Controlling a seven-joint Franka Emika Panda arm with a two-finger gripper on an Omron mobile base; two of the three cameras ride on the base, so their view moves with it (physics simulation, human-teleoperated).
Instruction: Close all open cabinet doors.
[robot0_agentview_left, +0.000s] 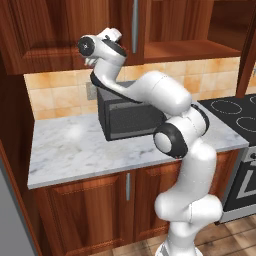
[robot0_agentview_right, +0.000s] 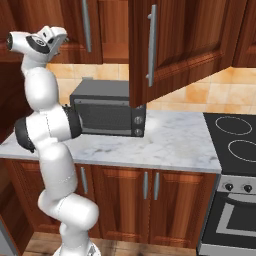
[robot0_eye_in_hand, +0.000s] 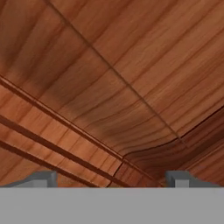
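Observation:
The left upper cabinet door (robot0_agentview_left: 55, 30) (robot0_agentview_right: 70, 20) lies flush with the cabinet front, its silver bar handle (robot0_agentview_left: 135, 25) (robot0_agentview_right: 86, 25) on its right edge. My gripper (robot0_agentview_left: 111, 36) (robot0_agentview_right: 56, 34) is raised close to this door's lower part. In the hand view reddish wood grain (robot0_eye_in_hand: 113, 78) lies just ahead, and my gripper (robot0_eye_in_hand: 109, 179) is open with nothing between its fingertips (robot0_eye_in_hand: 42, 178). The right upper cabinet door (robot0_agentview_right: 192, 45) stands open, swung out over the counter, with its long handle (robot0_agentview_right: 151, 45) facing me. The same door shows edge-on (robot0_agentview_left: 247, 50). Behind it the shelf (robot0_agentview_left: 192, 50) is exposed.
A dark microwave (robot0_agentview_left: 127, 117) (robot0_agentview_right: 107, 112) sits on the marble counter (robot0_agentview_left: 65, 145) (robot0_agentview_right: 170, 140) under the cabinets. A black stovetop (robot0_agentview_left: 235, 112) (robot0_agentview_right: 235, 140) is to the right. Lower doors (robot0_agentview_right: 120, 200) with short handles are below the counter.

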